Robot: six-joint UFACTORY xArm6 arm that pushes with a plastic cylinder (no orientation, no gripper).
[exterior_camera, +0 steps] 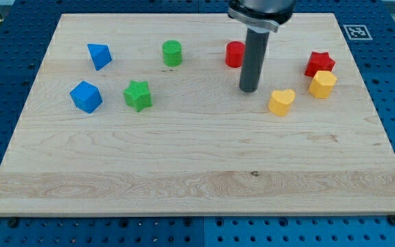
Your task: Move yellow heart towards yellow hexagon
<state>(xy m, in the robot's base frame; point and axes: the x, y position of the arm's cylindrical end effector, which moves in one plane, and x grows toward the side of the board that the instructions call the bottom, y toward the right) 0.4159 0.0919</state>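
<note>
The yellow heart (281, 101) lies on the wooden board at the view's right. The yellow hexagon (322, 84) lies a short way to its upper right, with a small gap between them. My tip (249, 90) rests on the board just left of the yellow heart and slightly above it, not touching it. The rod rises from there to the view's top edge.
A red star (319, 63) touches the yellow hexagon's top. A red cylinder (234, 54) sits partly behind the rod. A green cylinder (172, 53), green star (138, 95), blue triangular block (99, 55) and blue block (86, 97) lie at the left.
</note>
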